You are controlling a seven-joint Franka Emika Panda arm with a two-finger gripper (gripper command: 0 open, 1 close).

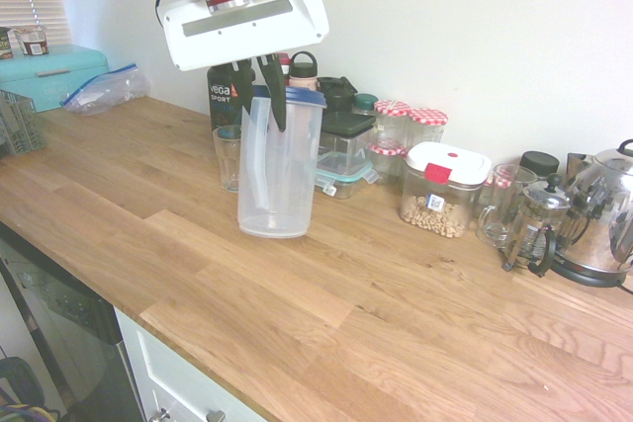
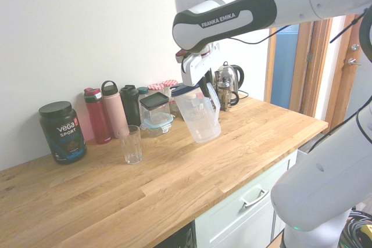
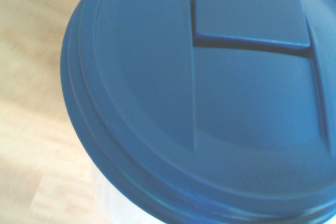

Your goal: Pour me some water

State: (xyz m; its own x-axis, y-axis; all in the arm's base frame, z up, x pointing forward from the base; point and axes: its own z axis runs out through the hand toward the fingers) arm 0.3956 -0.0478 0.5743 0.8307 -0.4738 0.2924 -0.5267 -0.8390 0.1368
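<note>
**Clear pitcher held upright above the wooden counter**

In the wrist view we see only the pitcher's blue lid [image 3: 205,93], filling nearly the whole frame, with pale wood blurred at one side. The first exterior view adds what the wrist camera cannot: the whole clear pitcher [image 1: 277,165], its blue rim at the top, and the drinking glass [image 1: 228,157] just behind it toward the wall. The second exterior view gives us the opposite side, where the same glass [image 2: 132,144] stands well apart from the pitcher [image 2: 199,115], nearer the black Vega tub [image 2: 62,131].

We observe the white arm reaching in from above, its gripper [image 1: 259,86] pointing steeply down. The jaws are pinched on the pitcher near its rim. The pitcher hangs close to upright, slightly tilted in the second exterior view, its base just above the countertop [image 1: 326,323].

Behind the pitcher, against the pale wall, we note a row of bottles [image 2: 106,114], lidded containers, a jar of nuts [image 1: 442,190], a French press [image 1: 534,229] and a kettle [image 1: 605,214]. Far from the pitcher, a teal box [image 1: 54,73] ends the counter.
</note>
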